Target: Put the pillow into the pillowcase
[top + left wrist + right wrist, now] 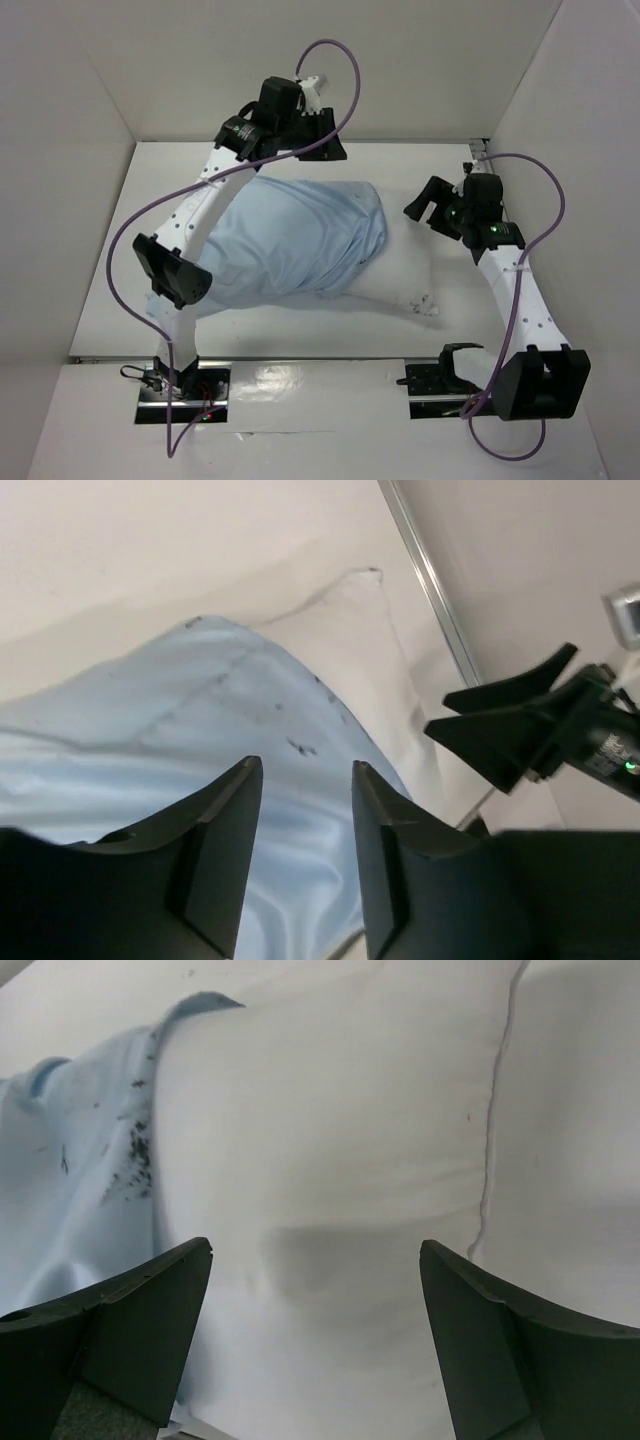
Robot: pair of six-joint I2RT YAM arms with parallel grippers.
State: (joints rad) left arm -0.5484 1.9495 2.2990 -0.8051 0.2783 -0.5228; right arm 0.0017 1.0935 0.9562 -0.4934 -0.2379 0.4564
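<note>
Check the right pincer (315, 1250): its jaws stand wide apart, empty, with the bare pillow (340, 1140) directly below them. Your left pincer (305, 770) is also released, jaws parted over the pillowcase (180, 710), which sheathes the pillow's end nearer that pincer.

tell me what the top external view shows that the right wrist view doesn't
Only top external: the left arm and right arm, the white table, and the wrinkly light blue fabric pillowcase covering most of the plump white rectangular pillow. Only right wrist: dark specks along the pillowcase's edge, close up, to the left of the gap between its open jaws. Both: the pillow's bare end sticking out of the pillowcase.
</note>
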